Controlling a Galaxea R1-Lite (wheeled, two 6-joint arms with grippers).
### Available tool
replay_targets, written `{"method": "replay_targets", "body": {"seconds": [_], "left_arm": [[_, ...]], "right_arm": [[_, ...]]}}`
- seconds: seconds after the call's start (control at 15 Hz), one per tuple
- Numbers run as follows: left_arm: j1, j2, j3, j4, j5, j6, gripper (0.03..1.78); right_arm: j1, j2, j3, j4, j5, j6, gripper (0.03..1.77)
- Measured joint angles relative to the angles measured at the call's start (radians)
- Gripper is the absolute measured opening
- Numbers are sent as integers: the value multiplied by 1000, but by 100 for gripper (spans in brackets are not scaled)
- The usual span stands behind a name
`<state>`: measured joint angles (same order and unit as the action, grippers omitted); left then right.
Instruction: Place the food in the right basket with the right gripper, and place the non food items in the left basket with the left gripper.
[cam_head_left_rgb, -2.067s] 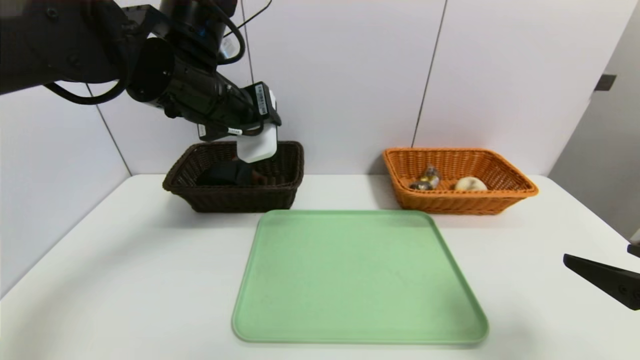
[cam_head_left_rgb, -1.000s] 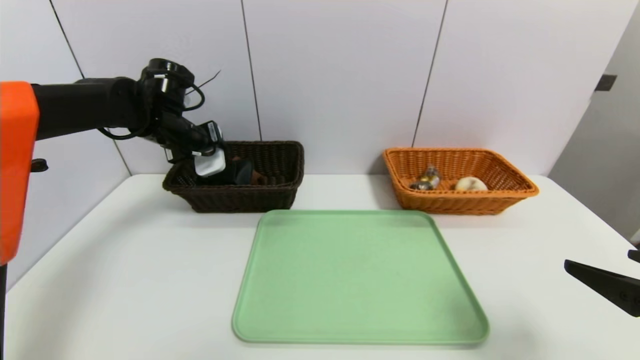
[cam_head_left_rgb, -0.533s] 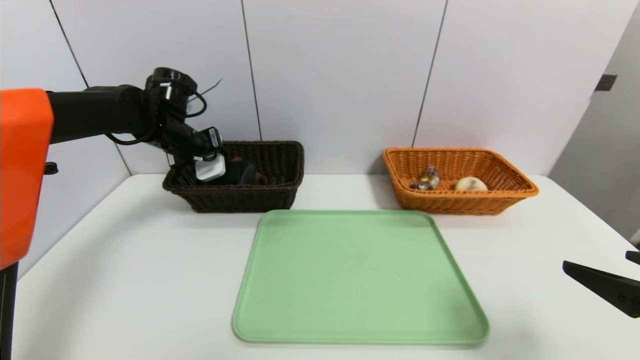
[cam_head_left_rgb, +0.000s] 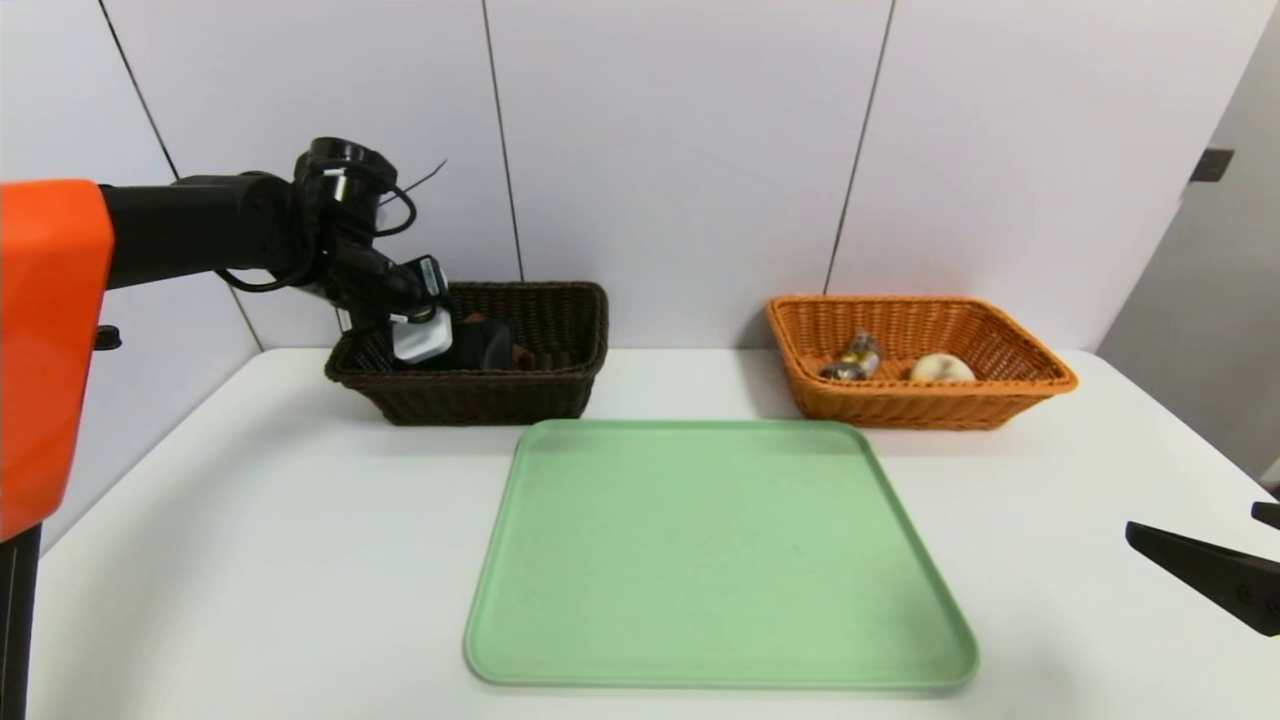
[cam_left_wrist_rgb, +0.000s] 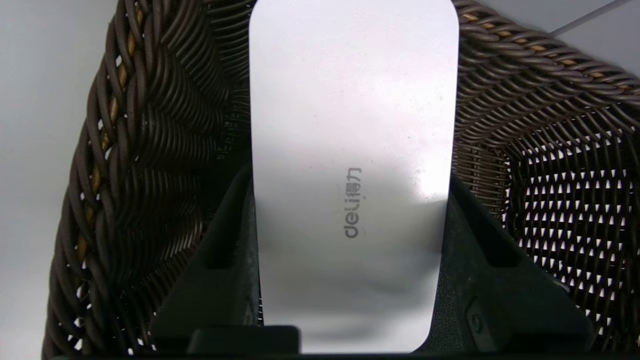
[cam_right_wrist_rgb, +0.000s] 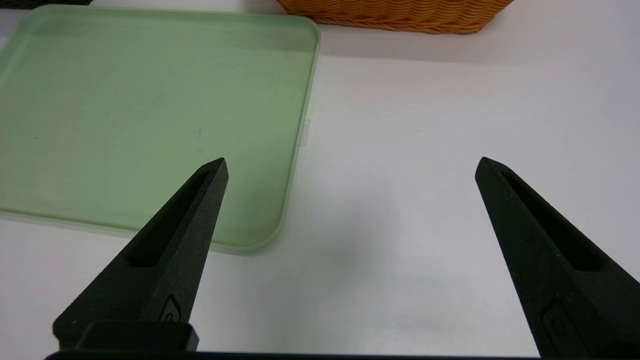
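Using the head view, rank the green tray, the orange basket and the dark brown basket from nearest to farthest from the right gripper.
1. Green tray: on the table beside the right gripper, to its left.
2. Orange basket: beyond the tray, on the right.
3. Dark brown basket: at the far left.

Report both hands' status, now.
Left hand: letting go of the white slab, at the dark basket.
Right hand: open, nothing held, over the table.
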<state>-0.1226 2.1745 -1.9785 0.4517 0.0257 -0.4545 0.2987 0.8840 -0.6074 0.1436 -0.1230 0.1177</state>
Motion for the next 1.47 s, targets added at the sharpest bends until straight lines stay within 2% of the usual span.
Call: {"method": "replay_targets", "body": {"seconds": [0.27, 0.6, 0.87, 1.07, 1.2, 1.33, 1.47], "left_arm": [[-1, 0, 0, -3, 0, 0, 132], [-11, -39, 1, -4, -1, -1, 150], [-80, -165, 1, 6, 1, 7, 158], [-151, -279, 23, 74, 6, 101, 162], [-173, -362, 84, 101, 15, 197, 164], [-187, -469, 190, 94, 22, 266, 166], [-194, -571, 298, 63, 28, 287, 167]], "right_arm": [[0, -2, 0, 0, -4, 0, 171], [0, -3, 0, 0, -6, 0, 171], [0, 4, 0, -2, -6, 1, 171], [-11, 19, -11, -10, -6, 4, 171], [-34, 47, -19, -70, -3, 3, 171], [-54, 107, -23, -206, -1, -5, 171], [-65, 180, -29, -340, -2, -14, 171]]}}
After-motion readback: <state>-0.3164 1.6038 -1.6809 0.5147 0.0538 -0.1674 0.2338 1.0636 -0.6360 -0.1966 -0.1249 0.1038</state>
